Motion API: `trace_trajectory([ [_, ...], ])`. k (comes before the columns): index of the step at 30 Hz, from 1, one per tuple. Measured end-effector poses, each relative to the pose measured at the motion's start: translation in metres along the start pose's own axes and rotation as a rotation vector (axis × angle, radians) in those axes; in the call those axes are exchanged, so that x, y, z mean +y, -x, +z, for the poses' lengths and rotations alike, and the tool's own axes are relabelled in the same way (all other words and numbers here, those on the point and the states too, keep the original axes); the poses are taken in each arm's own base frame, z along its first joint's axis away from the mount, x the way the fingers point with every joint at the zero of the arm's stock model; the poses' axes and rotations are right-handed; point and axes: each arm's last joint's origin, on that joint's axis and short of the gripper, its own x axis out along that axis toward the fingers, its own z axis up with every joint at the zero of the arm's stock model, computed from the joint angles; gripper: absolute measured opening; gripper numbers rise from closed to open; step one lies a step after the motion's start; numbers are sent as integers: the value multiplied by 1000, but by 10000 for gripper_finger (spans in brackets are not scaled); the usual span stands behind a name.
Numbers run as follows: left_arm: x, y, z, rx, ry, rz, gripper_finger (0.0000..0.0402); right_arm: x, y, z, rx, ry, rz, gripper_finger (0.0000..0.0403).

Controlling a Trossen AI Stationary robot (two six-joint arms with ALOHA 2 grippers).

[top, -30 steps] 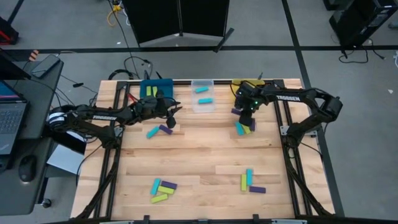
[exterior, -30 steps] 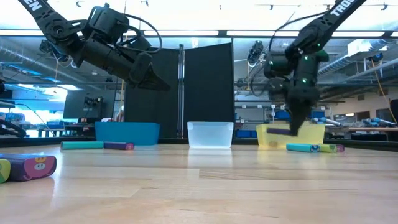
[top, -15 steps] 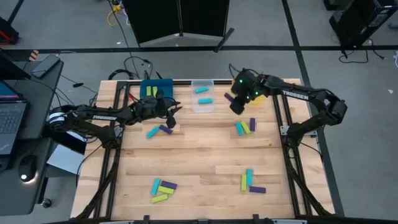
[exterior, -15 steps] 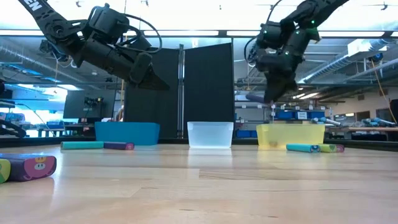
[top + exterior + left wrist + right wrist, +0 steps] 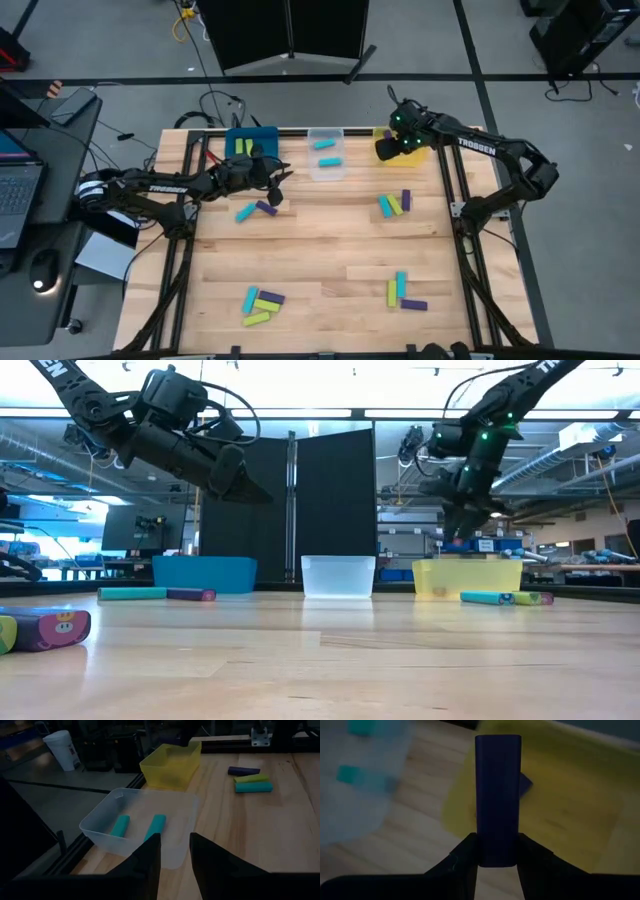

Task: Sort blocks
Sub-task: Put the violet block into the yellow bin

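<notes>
1. The right gripper (image 5: 388, 148) is hanging in the air over the yellow bin (image 5: 414, 154) at the table's far edge, toward the far right corner, its fingers pinching a purple block (image 5: 498, 800) held lengthwise between them.
2. The left gripper (image 5: 275, 192) is hovering above the table near the blue bin (image 5: 252, 133) by the far left corner; its fingers are standing slightly apart with nothing between them.
3. The clear bin (image 5: 142, 822) is sitting at the far edge between the blue and yellow bins, holding two cyan blocks (image 5: 154, 827).
4. A cyan and purple pair (image 5: 256, 209) is lying just beside the left gripper.
5. Three mixed blocks (image 5: 395, 203) are lying near the yellow bin, on the table side of it.
6. Two more clusters are lying near the near edge: one toward the left (image 5: 261, 304), one toward the right (image 5: 404, 291).
7. Nothing is standing between the held block and the yellow bin's open top.
</notes>
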Motion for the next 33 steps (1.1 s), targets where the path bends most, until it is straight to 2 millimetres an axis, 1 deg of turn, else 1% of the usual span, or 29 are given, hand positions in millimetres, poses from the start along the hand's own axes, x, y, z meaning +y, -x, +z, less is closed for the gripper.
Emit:
trace_trajectory([
  [6,0,0,2,-16,1,2,111,-18,-10,-1,7,-80,-67,114],
  [12,0,0,1,-13,4,2,111,-30,-33,2,75,-97,-118,114],
  [16,0,0,1,-13,5,2,111,-35,-43,3,99,-94,-135,114],
  [22,0,0,1,-13,6,2,111,-42,-47,5,114,-117,-135,114],
  [33,-1,0,2,-26,26,-31,111,-43,-47,7,104,-112,-119,114],
])
